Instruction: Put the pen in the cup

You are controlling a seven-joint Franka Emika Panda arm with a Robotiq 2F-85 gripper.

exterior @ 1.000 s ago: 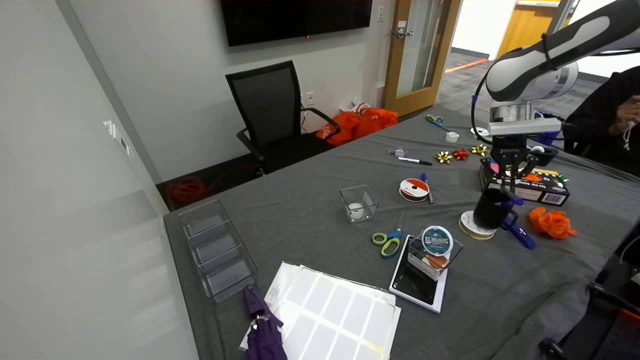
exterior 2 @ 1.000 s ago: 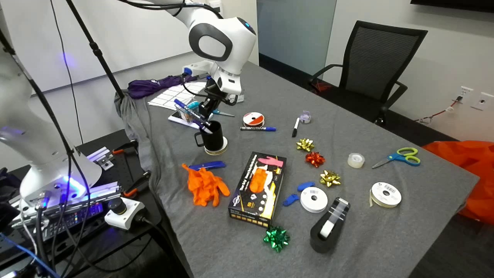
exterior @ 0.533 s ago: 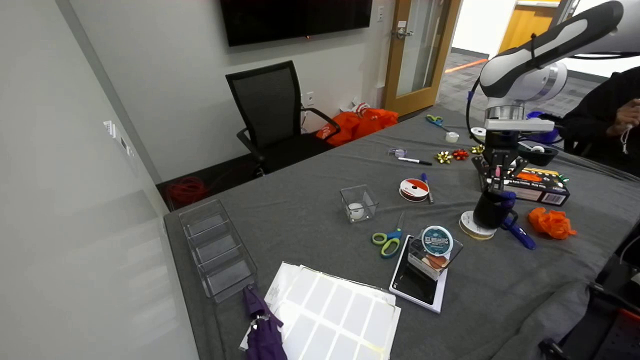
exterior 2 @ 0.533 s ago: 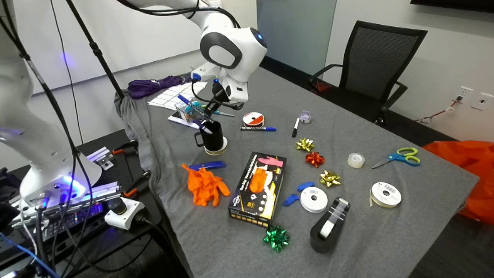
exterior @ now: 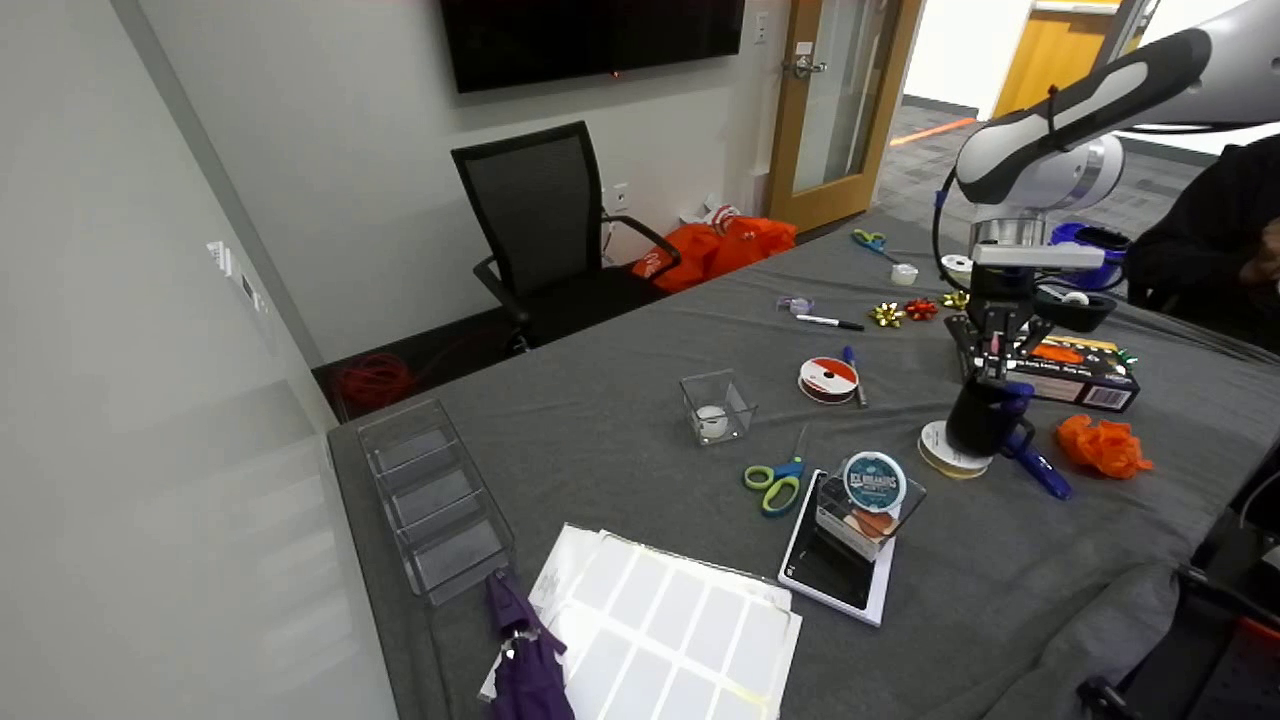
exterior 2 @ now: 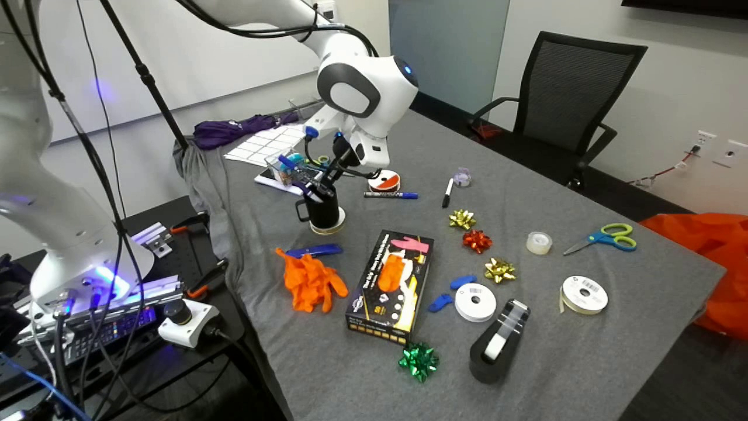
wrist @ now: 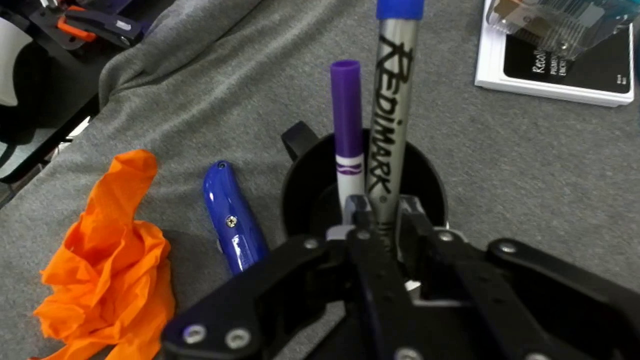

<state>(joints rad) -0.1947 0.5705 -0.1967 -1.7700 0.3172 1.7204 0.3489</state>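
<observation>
Biggest worry for me is the arm [exterior 2: 374, 105] hanging right above the black cup [exterior 2: 324, 211]: with the gripper [wrist: 384, 212] down around the mouth, any sideways drift could shove the lot. The jaws are pinched to about the thickness of the silver pen [wrist: 391, 107], blue end up, and the hold looks solid.

Next, the cup. It's upright, but looks off-centre on that white disc [exterior: 943, 452] (can't tell how much overhangs), so hooking the rim while backing out might slide or tip it.

Then the pen. It's over the mouth, lower end hidden behind the fingertips [wrist: 411, 207]; I'm guessing it's already below the rim. If it's shallower than I think, letting go could make it flop out, since it's clearly tilted in an exterior view.

Smaller: the purple marker [wrist: 347, 110] standing in the cup just beside it. One fingertip overlaps it in the wrist view, can't say if they touch. Spread too wide and it might get levered against the wall.

Tiniest gripe: the pen could cling to one fingertip on release and ride back up.
</observation>
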